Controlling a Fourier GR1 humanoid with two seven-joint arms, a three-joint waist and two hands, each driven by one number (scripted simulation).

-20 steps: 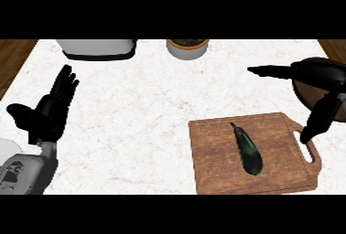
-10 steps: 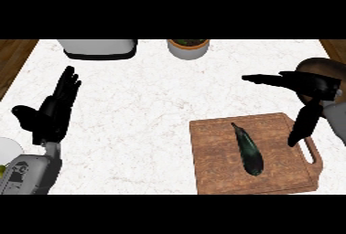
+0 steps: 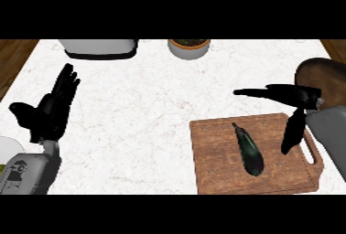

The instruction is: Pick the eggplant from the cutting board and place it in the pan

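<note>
A dark, slim eggplant (image 3: 249, 150) lies lengthwise on the wooden cutting board (image 3: 216, 169) at the lower right. My right hand (image 3: 295, 98) hangs open over the board's far right corner, its fingers stretched left and its thumb (image 3: 293, 132) pointing down beside the eggplant without touching it. Behind that hand, at the right edge, part of the dark brown pan (image 3: 322, 73) shows. My left hand (image 3: 51, 112) rests open at the left, fingers up.
A grey toaster-like appliance (image 3: 99, 47) and a round pot (image 3: 188, 47) stand along the back edge. A white plate's rim (image 3: 8, 148) shows at the lower left. Wooden floor lies beyond both counter sides.
My right hand has moved left and toward me, from over the pan to above the board's right side, uncovering the pan. The left hand has barely shifted.
</note>
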